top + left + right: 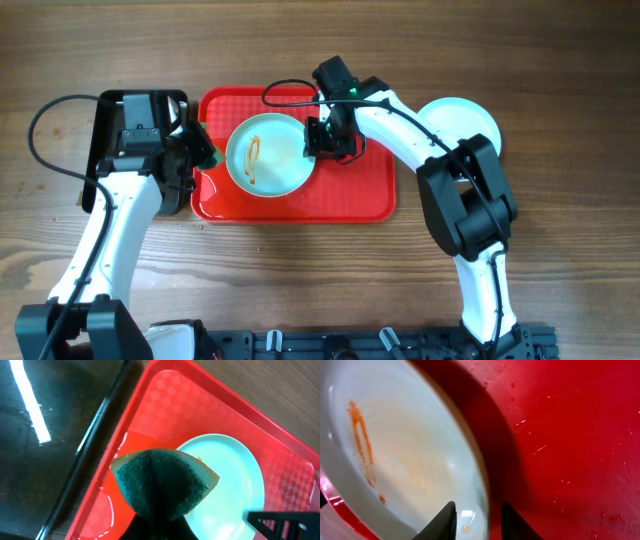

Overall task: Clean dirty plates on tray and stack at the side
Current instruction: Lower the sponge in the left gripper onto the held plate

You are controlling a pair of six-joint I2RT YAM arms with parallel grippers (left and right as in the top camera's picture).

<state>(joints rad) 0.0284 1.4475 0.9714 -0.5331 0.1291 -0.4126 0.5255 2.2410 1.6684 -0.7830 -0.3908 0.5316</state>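
A pale mint plate (268,153) with an orange sauce streak is over the middle of the red tray (350,200). My right gripper (318,140) is closing on its right rim, one finger inside and one outside (479,506), and that side is raised above the tray, with a shadow beneath. The right wrist view shows the streak and a faint smear on the plate (395,460). My left gripper (205,152) is shut on a green sponge with a yellow edge (165,482), just off the plate's left rim (235,485). More clean plate (470,118) lies on the table to the right, partly hidden by my right arm.
A black metal pan (175,100) sits left of the tray under my left arm and also shows in the left wrist view (45,435). Wet film shines on the tray's left end (117,510). The wooden table (560,250) surrounds the tray.
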